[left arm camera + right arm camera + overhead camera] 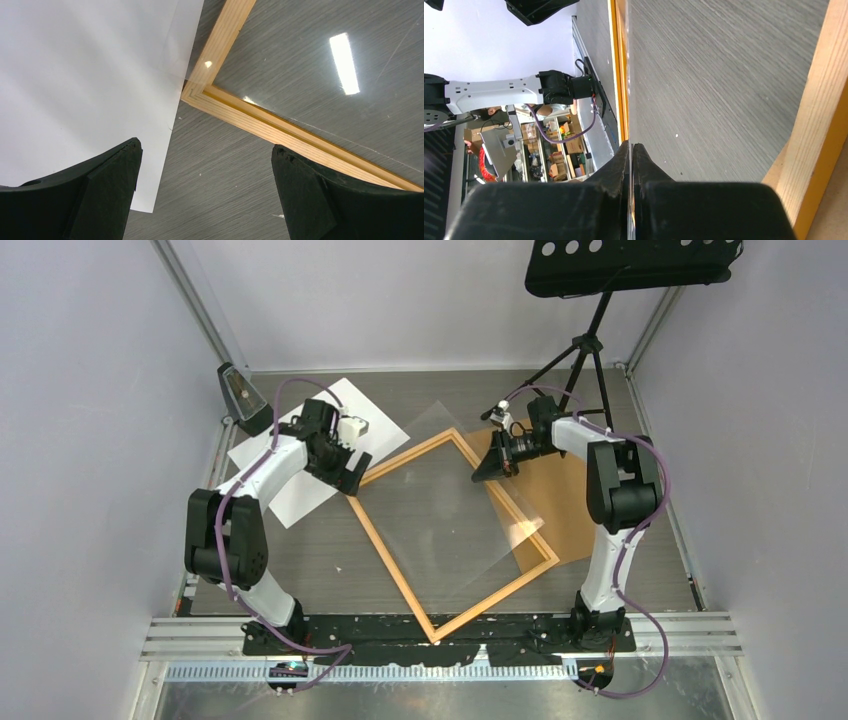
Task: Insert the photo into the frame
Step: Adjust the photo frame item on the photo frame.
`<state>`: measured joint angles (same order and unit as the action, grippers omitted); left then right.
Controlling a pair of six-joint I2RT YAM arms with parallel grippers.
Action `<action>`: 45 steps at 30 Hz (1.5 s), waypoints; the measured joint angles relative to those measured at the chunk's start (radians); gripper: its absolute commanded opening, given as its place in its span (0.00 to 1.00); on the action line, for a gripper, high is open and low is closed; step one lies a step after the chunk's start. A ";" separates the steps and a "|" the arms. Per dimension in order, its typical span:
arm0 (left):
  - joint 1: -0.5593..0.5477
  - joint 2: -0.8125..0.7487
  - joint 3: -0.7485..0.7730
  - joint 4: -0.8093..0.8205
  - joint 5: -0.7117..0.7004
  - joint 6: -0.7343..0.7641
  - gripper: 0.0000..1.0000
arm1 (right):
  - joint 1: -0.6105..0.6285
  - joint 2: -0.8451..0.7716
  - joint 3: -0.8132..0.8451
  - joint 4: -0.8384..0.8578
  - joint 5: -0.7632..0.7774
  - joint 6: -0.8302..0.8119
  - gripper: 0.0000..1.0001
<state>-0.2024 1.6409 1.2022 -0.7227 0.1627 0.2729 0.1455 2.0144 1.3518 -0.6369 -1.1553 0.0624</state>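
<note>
Black jaws on the left gripper [206, 147] stand spread wide with nothing between them, hovering over the bare grey table [320, 560]. On one side is the edge of the photo [75, 75], a large white rectangular sheet of paper lying blank side up. On the other is a corner of the frame [280, 132], a thin orange wooden rectangle.

On the right gripper [630, 147] the jaws are pressed together, on what looks to be the far edge of the clear transparent sheet [450, 510]. That sheet lies skewed across the frame rather than squared within its rails, and one corner of it reaches over the photo's edge.

From above, the frame lies flat, turned like a diamond in the middle of the table. A plain brown backing board [570, 500] shows past its right side. The photo rests wholly outside the frame, just beside its left corner.

I judge the task barely begun. The sheet seems not yet seated, the photo has not been picked up, and laying it inside the rails and covering it is all left to do
</note>
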 measured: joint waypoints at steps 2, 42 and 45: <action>0.001 0.000 0.000 0.000 0.003 0.000 0.99 | 0.001 -0.009 -0.013 0.008 0.006 0.014 0.06; 0.002 0.000 0.000 0.000 0.006 -0.003 0.99 | 0.003 -0.108 -0.150 -0.008 0.014 0.065 0.06; 0.002 0.000 0.000 0.000 0.006 -0.003 0.99 | 0.003 -0.108 -0.151 -0.014 0.014 0.055 0.06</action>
<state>-0.2005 1.6409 1.2022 -0.7231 0.1684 0.2699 0.1486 1.9060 1.2011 -0.6510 -1.1416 0.1173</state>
